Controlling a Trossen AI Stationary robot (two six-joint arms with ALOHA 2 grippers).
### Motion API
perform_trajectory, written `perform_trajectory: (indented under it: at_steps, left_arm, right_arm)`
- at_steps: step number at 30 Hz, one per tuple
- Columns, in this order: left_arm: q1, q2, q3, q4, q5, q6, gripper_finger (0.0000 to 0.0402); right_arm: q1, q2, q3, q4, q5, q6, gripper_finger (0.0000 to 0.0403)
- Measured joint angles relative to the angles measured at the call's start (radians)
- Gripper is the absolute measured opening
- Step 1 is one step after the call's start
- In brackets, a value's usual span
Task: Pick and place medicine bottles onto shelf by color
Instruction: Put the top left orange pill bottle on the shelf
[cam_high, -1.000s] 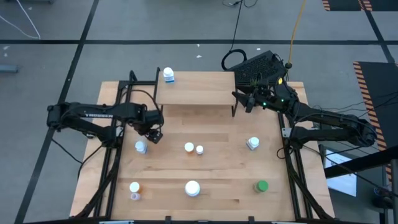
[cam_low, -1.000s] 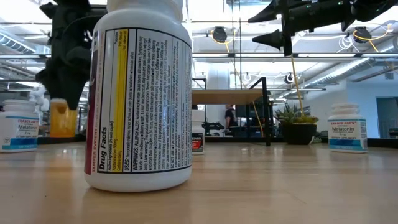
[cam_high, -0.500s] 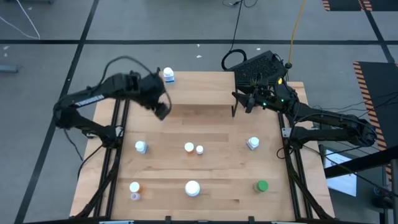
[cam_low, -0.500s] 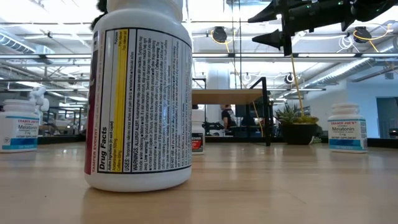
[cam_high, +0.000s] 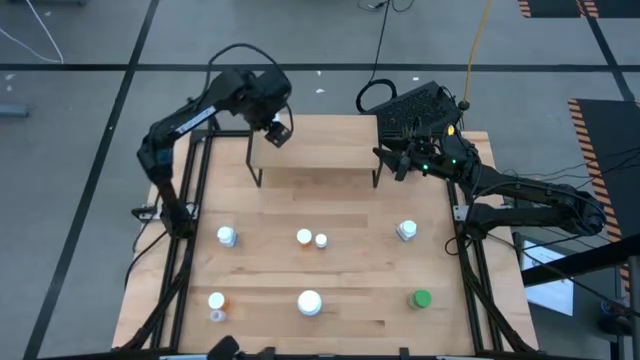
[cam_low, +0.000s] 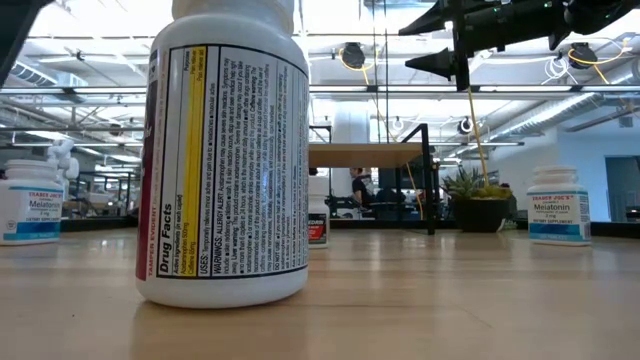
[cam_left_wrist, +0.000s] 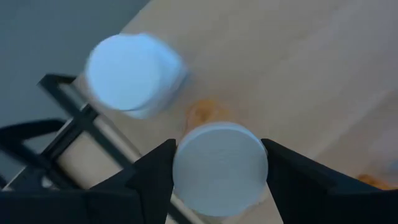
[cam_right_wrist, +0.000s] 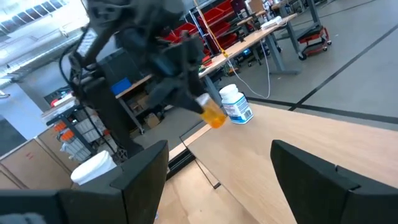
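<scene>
Carrying an orange bottle (cam_right_wrist: 213, 115) pinched in the left gripper (cam_high: 277, 133), we hover over the shelf (cam_high: 320, 150), beside its blue-white bottle (cam_right_wrist: 236, 104). Next we lower and release. The right gripper (cam_high: 398, 165), jaws spread, waits beside the shelf.

Floor: grey concrete floor (cam_high: 80, 40) with dark lines
Ceiling: white beams and pipes (cam_low: 90, 95)
Furniture: long wooden workbench (cam_right_wrist: 273, 31)
</scene>
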Motion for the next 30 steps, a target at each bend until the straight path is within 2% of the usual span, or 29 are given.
perform_trajectory:
  at_steps: [4,21,25,30]
  left_arm:
    - [0.024,0.037,0.007,-0.043,0.001,0.033,0.0229]
    - [0.027,0.041,-0.014,0.029,0.031,0.052,0.0232]
    - [0.026,0.041,-0.014,0.029,0.029,0.034,0.0253]
    - [0.026,0.041,-0.014,0.032,0.028,0.033,0.0305]
  right_arm:
    - [0.000,0.000,0.000,0.000,0.001,0.004,0.0279]
    - [-0.039,0.000,0.000,-0.001,0.002,0.046,0.0279]
    - [-0.042,0.000,0.000,-0.002,0.001,0.046,0.0279]
    - [-0.041,0.000,0.000,-0.011,-0.002,0.041,0.0279]
